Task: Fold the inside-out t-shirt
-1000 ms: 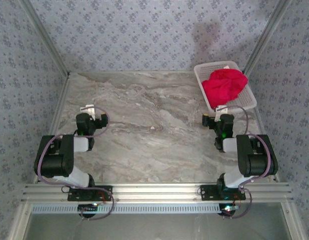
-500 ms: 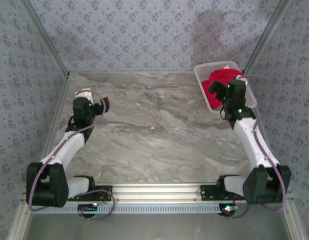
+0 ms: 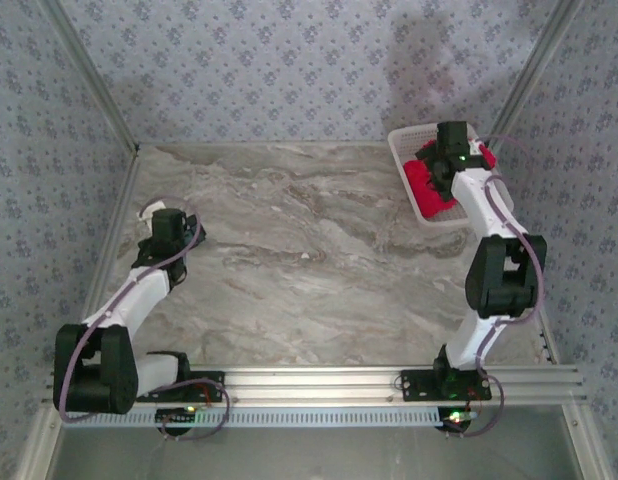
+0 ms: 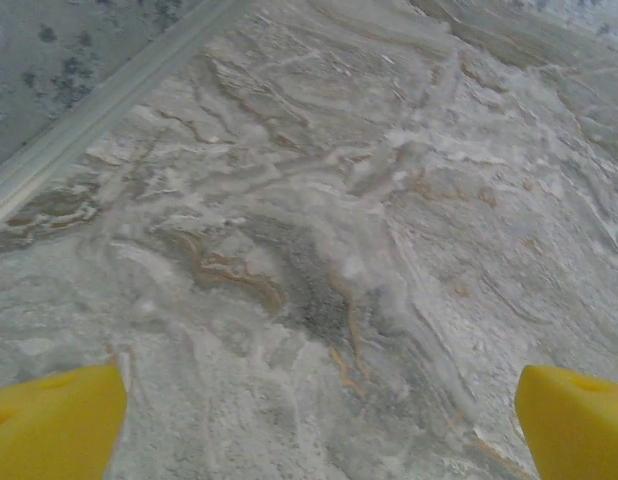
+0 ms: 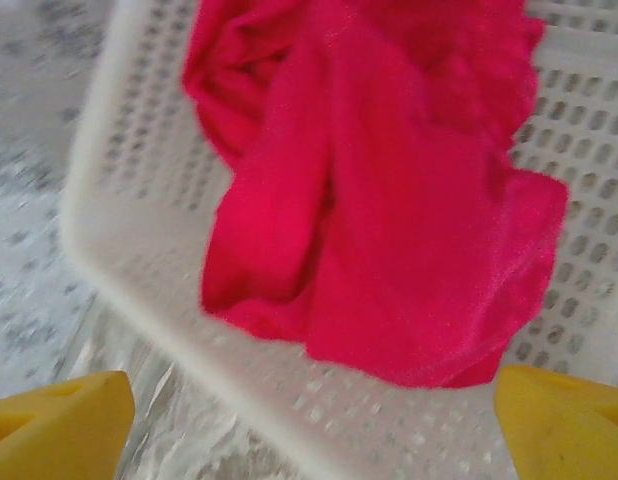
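The inside-out t-shirt (image 5: 389, 200) lies crumpled in a white mesh basket (image 5: 99, 200) at the far right corner of the bench (image 3: 289, 260), so I judge it must be lifted out onto open marble before any folding. That explains the right arm (image 3: 489, 230), stretched far forward with its wrist tipped down over the basket. The right gripper (image 5: 309, 425) has its fingers spread wide over the near rim and the cloth, gripping nothing. The left arm (image 3: 139, 285) leans toward the bench's left edge, with the left gripper (image 4: 319, 420) spread wide over bare marble, probably waiting.
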